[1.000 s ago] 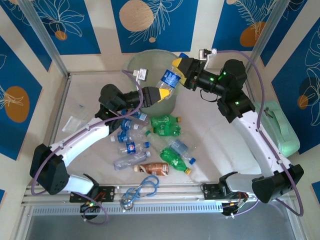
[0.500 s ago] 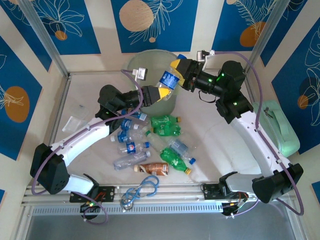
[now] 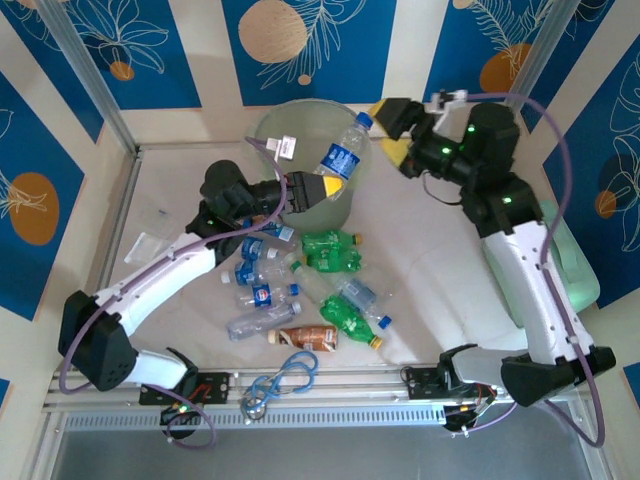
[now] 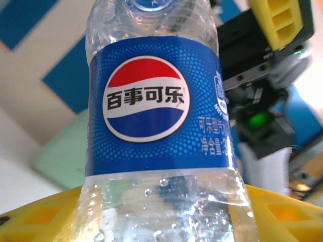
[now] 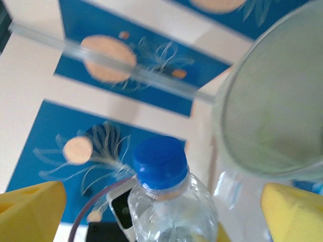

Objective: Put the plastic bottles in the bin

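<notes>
Overhead, left gripper: you had it clamped on the base end of a clear, blue-labelled bottle, its neck slanting up and away over the bin
Overhead, right gripper: its jaws stood wide apart just beside the blue cap, gripping nothing
Overhead, drop point: most of the bottle hung above the bin's mouth; by my judgement a drop would land inside only once the base end had cleared the near rim
Overhead, what was left: the other bottles lay heaped on the table in front of the bin; what lay inside the bin I could not tell
Left wrist, grip: the yellow fingers pinched the bottle below its label, and it stood straight between them; a hold that low probably let the top swing, so slow travel suited you best
Left wrist, neighbour: the right gripper hung close behind the bottle's shoulder, leaving you little room between the arms
Right wrist, jaws: the yellow fingers sat at the edges of the view with open gaps on both sides of the cap
Right wrist, bin: its rim showed just right of the cap, blurred
Doing it well: the sound course was to draw your right arm clear first, ease the left forward until the base sat over the opening, then part its jaws fully
</notes>
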`<state>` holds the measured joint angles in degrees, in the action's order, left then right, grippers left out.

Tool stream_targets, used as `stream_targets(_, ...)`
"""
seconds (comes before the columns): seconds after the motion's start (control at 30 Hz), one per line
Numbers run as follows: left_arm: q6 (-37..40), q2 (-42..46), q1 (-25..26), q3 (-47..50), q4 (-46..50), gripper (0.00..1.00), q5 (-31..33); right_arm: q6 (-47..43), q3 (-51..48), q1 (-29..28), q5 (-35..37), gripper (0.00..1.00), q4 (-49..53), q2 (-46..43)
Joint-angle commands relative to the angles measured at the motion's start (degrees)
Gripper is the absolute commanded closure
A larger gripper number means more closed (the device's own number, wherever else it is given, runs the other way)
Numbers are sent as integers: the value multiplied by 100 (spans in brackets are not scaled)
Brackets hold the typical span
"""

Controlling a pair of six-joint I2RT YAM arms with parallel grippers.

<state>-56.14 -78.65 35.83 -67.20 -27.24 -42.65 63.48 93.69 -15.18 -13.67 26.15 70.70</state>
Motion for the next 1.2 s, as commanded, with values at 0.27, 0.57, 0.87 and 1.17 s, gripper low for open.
stream_targets(0.27, 2713, -630, -547, -2719, 5233, 50, 3164, -878, -1020, 586, 1076, 1, 2823, -721)
stream_targets(0.57, 4074, -2550, -630, -5172, 6986, 49, 4095, -935, -2296, 540, 1227, 1, 3173, -965)
stream_targets(0.87, 4126, -3394, -622, -5875, 7575, 40, 4232, -984, -2859, 519, 1233, 0, 3105, -681)
stream_targets(1.17, 4060, -3348, -604, -5878, 7439, 22, 4031, -1388, -2813, -184, 1546, 2, 3169, 18)
